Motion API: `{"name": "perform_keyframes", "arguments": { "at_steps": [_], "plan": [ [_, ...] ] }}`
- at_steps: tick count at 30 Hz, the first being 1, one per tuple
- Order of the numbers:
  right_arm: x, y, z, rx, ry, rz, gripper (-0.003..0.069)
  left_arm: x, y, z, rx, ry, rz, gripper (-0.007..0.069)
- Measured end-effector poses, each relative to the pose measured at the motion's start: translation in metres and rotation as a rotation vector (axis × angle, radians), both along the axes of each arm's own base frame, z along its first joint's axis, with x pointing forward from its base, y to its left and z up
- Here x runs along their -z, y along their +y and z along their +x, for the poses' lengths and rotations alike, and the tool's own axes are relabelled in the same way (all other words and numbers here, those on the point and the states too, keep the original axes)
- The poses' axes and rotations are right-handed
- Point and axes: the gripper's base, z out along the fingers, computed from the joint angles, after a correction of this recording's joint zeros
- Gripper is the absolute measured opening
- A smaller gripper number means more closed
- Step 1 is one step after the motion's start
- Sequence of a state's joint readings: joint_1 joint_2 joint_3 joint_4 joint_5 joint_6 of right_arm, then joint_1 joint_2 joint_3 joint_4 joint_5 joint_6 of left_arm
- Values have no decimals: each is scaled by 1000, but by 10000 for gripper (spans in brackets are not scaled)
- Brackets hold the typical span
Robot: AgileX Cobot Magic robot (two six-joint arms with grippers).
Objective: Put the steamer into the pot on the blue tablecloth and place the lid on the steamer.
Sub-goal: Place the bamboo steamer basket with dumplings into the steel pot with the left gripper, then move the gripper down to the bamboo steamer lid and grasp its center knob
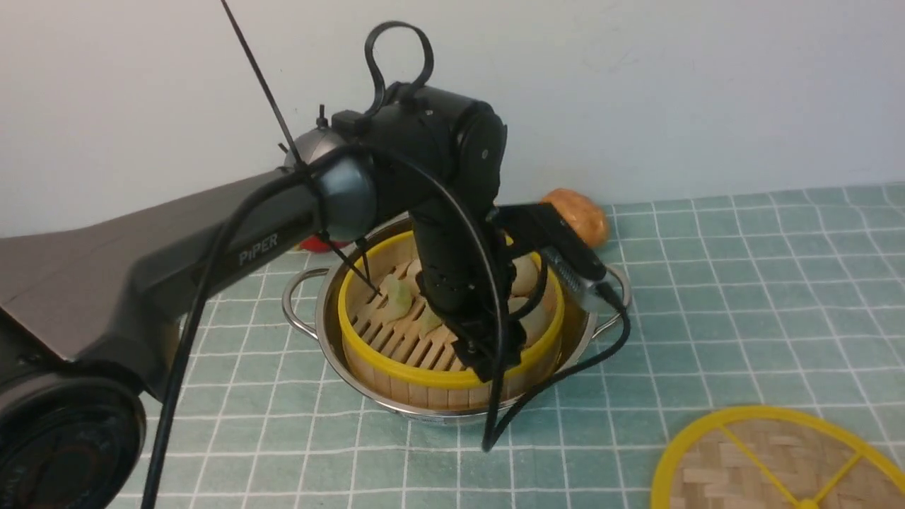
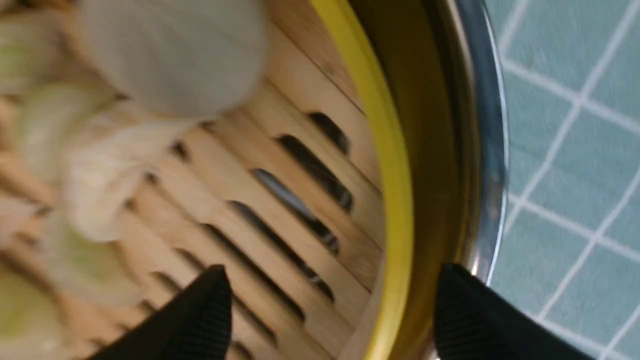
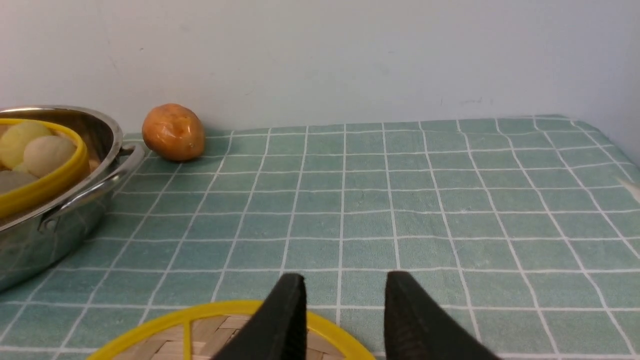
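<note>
From the left, the dark left arm reaches over the wide, shallow stainless-steel pot, which stands on the pale teal-blue grid-patterned tablecloth covering the table. The round bamboo-slat steamer with a yellow rim sits inside the pot and carries pale toy dumplings. At the steamer's near rim the left gripper has its fingers apart, one inside the wall and one outside, clamping nothing. Behind the pot lies an orange, potato-like lump. To the right the flat woven-bamboo lid with yellow spokes rests on the cloth, well apart from the pot. The right gripper hovers over the lid's edge, fingers parted and empty.

The step in hand appears to be freeing the steamer. It is best done by lifting the left arm straight up, so that neither finger catches the rim.

The arm hides the steamer's middle, and whether it sits level cannot be told. The lid is cut off at the frame's corner. The left wrist view is blurred.
</note>
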State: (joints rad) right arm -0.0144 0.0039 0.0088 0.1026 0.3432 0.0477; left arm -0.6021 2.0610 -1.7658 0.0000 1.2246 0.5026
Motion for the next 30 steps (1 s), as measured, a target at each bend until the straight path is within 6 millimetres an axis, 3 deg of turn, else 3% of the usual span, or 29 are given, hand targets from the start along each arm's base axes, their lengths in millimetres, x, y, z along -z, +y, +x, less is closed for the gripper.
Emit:
{"name": "perform_keyframes", "arguments": {
  "at_steps": [1, 2, 5, 8, 9, 11, 12, 14, 16, 22, 30],
  "plan": [
    [0, 0, 0, 0, 0, 0, 243, -19, 0, 2, -30, -52, -23, 531],
    [0, 0, 0, 0, 0, 0, 243, -25, 1, 2, -38, -69, -32, 535],
    [0, 0, 0, 0, 0, 0, 243, -93, 7, -1, -103, -244, -133, 512],
    [0, 0, 0, 0, 0, 0, 243, -152, 21, -14, -151, -394, -211, 357],
    [0, 0, 0, 0, 0, 0, 243, -155, 22, -15, -153, -405, -215, 342],
    [0, 0, 0, 0, 0, 0, 243, -201, 41, -33, -183, -546, -244, 137],
    [0, 0, 0, 0, 0, 0, 243, -208, 45, -36, -190, -567, -247, 92],
    [0, 0, 0, 0, 0, 0, 243, -240, 64, -56, -252, -655, -292, 8],
    [0, 0, 0, 0, 0, 0, 243, -265, 80, -77, -329, -704, -367, -22],
    [0, 0, 0, 0, 0, 0, 243, -306, 99, -106, -414, -836, -582, -23],
    [0, 0, 0, 0, 0, 0, 243, -315, 98, -106, -400, -908, -651, -18]
  ]
}}
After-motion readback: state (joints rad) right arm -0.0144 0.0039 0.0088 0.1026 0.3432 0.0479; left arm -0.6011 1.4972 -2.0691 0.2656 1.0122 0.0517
